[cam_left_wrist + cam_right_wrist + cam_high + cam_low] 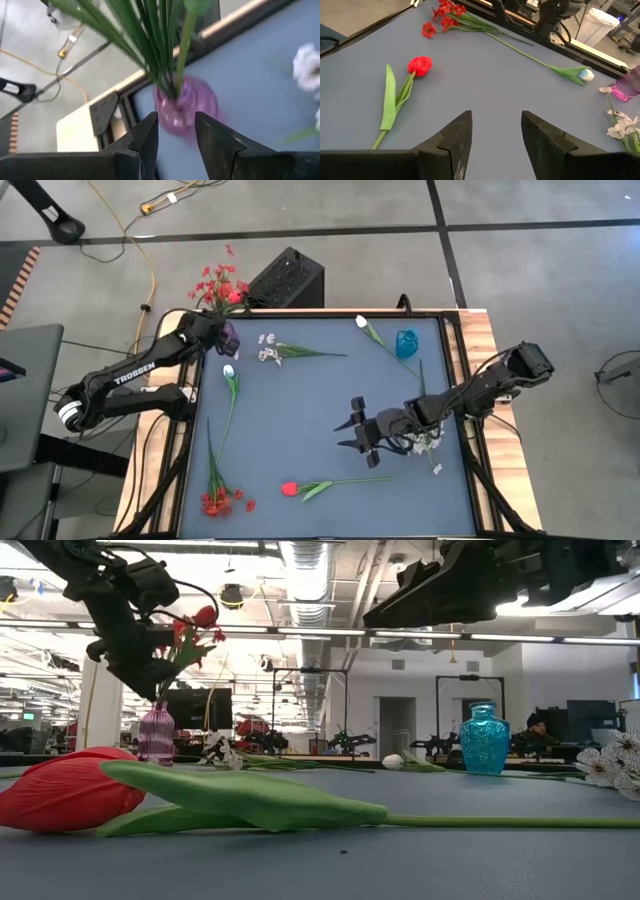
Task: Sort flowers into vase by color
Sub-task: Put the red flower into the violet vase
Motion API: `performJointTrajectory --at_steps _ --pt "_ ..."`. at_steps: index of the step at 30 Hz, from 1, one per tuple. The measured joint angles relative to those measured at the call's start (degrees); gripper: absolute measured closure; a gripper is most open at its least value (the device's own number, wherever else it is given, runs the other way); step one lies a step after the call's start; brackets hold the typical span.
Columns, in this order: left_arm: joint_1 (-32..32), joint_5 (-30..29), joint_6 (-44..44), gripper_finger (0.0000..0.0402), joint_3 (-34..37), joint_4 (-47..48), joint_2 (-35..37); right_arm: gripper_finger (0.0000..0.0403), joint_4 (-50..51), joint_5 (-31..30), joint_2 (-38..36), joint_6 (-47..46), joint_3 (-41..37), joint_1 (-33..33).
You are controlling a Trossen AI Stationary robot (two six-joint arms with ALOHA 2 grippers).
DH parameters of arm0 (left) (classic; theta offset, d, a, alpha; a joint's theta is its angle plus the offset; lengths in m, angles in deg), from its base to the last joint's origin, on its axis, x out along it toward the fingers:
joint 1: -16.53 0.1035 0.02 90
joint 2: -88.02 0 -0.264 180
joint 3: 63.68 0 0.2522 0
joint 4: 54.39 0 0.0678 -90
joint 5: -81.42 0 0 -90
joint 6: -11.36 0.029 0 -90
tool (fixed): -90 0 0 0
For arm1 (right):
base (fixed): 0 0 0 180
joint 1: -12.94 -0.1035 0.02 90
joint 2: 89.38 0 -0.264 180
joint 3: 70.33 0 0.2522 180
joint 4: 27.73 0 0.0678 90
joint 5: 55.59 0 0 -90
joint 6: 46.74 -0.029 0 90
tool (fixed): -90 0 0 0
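Observation:
A purple vase (231, 336) stands at the table's far left corner and holds red flowers (220, 284) on green stems (150, 45). My left gripper (175, 125) is open just above and beside this vase (186, 107), touching nothing. My right gripper (350, 427) is open over the middle of the table, with nothing between its fingers (496, 125). A red tulip (290, 489) and a red cluster (217, 500) lie flat near the near edge. Two white tulips (229, 370) (362, 322) and a white cluster (268, 348) lie farther back. More white blooms (428, 445) lie under my right arm.
A blue vase (406, 343) stands at the far right, with no flowers in it (484, 740). The blue mat is bounded by a dark frame and wooden table edges (485, 360). A black box (287, 280) sits beyond the far edge. There is bare mat (300, 410) in the middle.

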Motion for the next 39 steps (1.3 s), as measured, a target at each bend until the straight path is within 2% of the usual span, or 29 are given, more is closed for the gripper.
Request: performJointTrajectory --at_steps 4,7,15,18,21,25,30,34,39 --pt "0.0 0.2 -1.2 0.0284 -3.9 9.1 0.0 0.0207 0.0 0.0 0.0 0.0 0.0 0.0" --pt "-0.7 4.1 -3.2 0.0284 -7.5 15.7 0.0 0.0207 0.0 0.0 0.0 0.0 0.0 0.1" --pt "-5.7 26.9 -5.1 0.0284 -11.9 25.0 0.0 0.0207 -1.0 0.0 0.0 -0.2 0.0 0.1" --pt "-9.9 36.7 -4.5 0.0284 -11.9 26.5 0.0 0.0207 -1.9 0.1 0.0 -3.1 0.0 -0.4" --pt "-15.6 42.1 -4.3 0.0284 -11.9 25.9 0.0 0.0207 -2.9 0.1 0.0 -7.7 0.0 -0.4" --pt "-24.4 44.3 -3.1 0.0284 -11.9 23.3 0.0 0.0207 -2.4 0.3 0.0 -8.7 0.0 -0.4" --pt "-36.1 44.9 -4.7 0.0284 -11.9 13.5 0.0 0.0207 2.5 4.6 0.0 -10.7 0.0 -1.9" --pt "-45.1 41.9 -4.9 0.0284 -11.9 4.5 -0.6 0.0207 7.1 4.8 0.0 -15.0 0.0 -5.1" --pt "-54.8 36.0 -2.9 0.0284 -11.9 -4.1 -3.2 0.0207 6.6 3.8 0.1 -19.5 0.6 -9.5"
